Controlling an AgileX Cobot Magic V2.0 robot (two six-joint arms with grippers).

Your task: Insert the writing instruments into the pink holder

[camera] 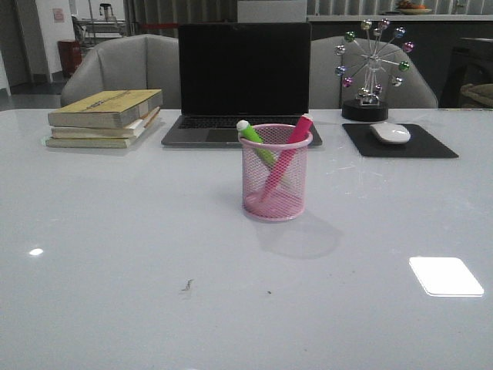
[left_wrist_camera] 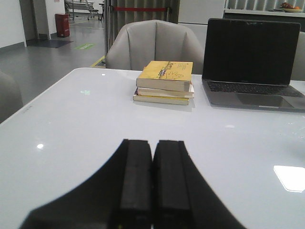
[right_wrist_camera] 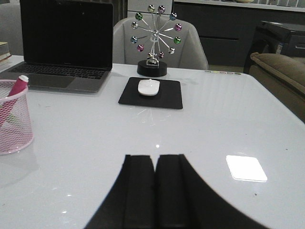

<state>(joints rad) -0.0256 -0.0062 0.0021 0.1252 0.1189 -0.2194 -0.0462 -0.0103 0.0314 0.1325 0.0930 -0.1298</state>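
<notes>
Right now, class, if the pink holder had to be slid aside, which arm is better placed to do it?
Probably the right. The pink holder, with the green marker and pink marker inside, shows in the right wrist view near the shut right pincer. The left pincer faces only the books and laptop.

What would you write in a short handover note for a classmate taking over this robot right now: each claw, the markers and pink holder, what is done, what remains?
Left claw: shut, empty, low over bare table, away from the holder.
Right claw: shut, empty, also clear of the holder.
Pink holder: upright mid-table, in front of the laptop.
Green marker and pink marker: both inside the holder, leaning in opposite directions, tips above the rim.
Done: both markers are in.
Left: no loose markers visible on the table; nothing seems to remain but to confirm and stop.
</notes>
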